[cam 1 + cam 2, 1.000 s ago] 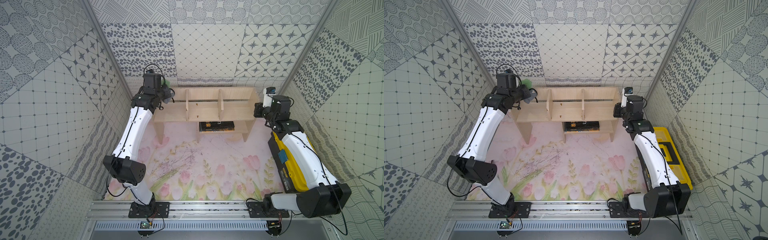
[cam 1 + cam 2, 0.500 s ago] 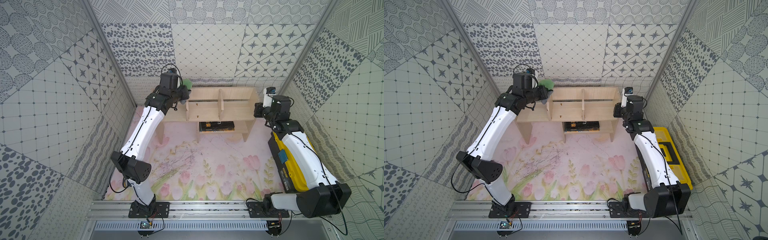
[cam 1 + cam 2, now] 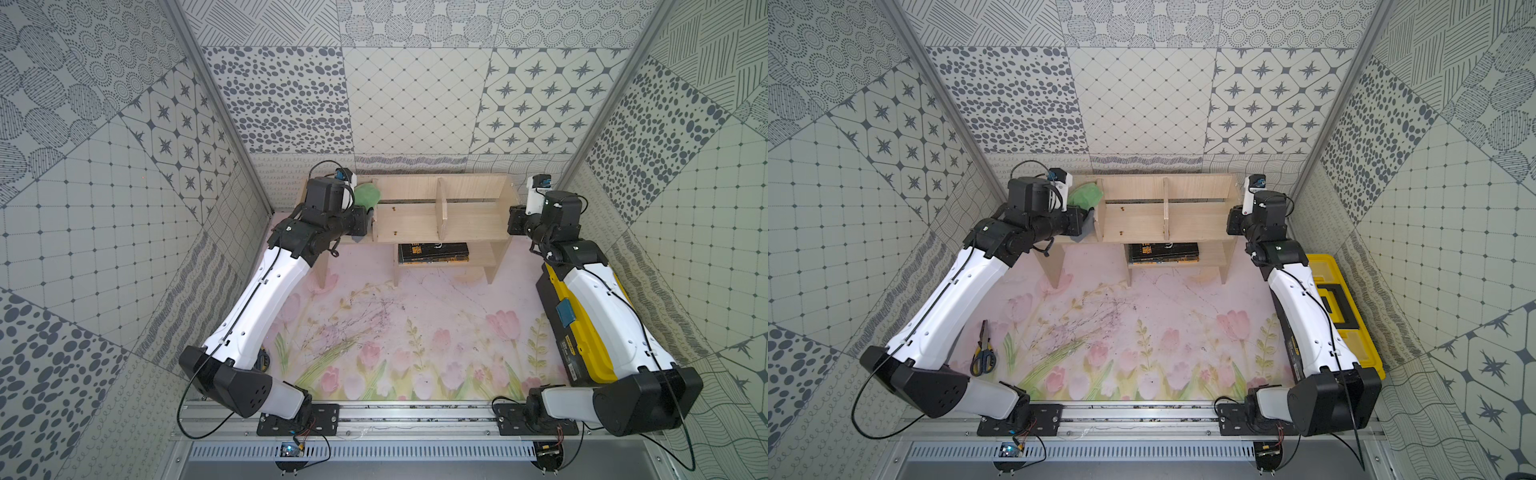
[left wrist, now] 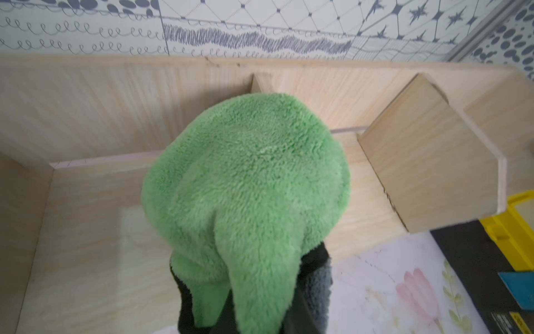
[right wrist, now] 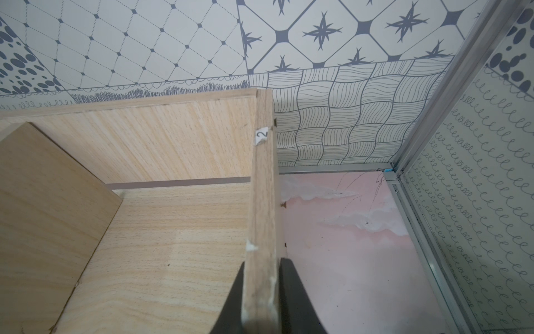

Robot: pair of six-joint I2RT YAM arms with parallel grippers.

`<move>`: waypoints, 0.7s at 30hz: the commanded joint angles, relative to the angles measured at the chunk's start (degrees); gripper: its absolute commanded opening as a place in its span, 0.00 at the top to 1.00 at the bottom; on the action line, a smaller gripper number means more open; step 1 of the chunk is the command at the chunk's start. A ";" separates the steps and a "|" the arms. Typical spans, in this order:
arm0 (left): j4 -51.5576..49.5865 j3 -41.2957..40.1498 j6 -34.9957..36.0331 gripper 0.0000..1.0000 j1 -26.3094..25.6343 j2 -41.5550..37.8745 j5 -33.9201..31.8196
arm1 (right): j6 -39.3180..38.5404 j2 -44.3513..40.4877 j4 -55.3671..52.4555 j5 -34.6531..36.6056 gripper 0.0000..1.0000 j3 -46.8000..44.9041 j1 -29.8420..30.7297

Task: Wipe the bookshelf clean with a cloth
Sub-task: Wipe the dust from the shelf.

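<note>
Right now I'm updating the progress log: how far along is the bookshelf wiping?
Done: left claw grips the cloth; right claw clamps the bookshelf's end panel, steadying it. In hand: cloth sits in the left compartment. Left, seemingly: middle and right compartments, lower shelf with the book. What's already wiped cannot be told.

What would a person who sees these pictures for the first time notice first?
Probably the fluffy green cloth, held in the left arm's jaws at the left compartment of the pale wood bookshelf. Next, the right arm's jaws, shut on the bookshelf's right side panel. The yellow and black toolbox along the right wall, under the right arm, also stands out.
</note>
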 commanded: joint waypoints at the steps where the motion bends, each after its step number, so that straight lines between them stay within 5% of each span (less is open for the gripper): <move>1: -3.99 -4.86 5.50 1.00 0.00 -5.63 -3.09 | 7.95 -0.82 -2.05 -13.89 1.00 -1.75 3.22; 10: -4.09 0.81 -0.38 1.00 12.48 -6.29 -15.04 | 7.92 -1.53 -2.13 -13.98 1.00 -2.15 3.22; 17: -2.96 4.19 -5.40 1.00 19.81 -1.86 -15.57 | 7.93 -1.10 -2.07 -14.83 1.00 -1.97 3.23; 21: -3.04 10.24 -6.51 1.00 20.13 3.90 -7.92 | 7.92 -1.24 -2.05 -14.94 1.00 -2.10 3.22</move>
